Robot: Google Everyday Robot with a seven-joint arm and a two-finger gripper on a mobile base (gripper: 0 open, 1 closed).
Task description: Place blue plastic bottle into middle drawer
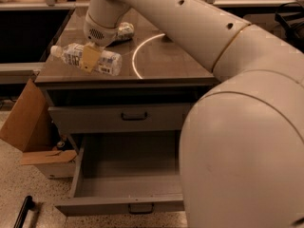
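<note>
The blue plastic bottle, clear with a white cap and a pale label, lies sideways at the front left of the brown table top, cap pointing left. My gripper reaches down from the arm and is shut across the bottle's middle; a yellowish finger pad covers its front. The middle drawer, deep and grey, stands pulled open below the table, and the part of its inside that I can see holds nothing. My arm's large body hides the drawer's right side.
A crushed can lies on the table behind the gripper. A shallower closed drawer with a black bar handle sits above the open one. A cardboard box leans at the left. A black bar lies on the floor.
</note>
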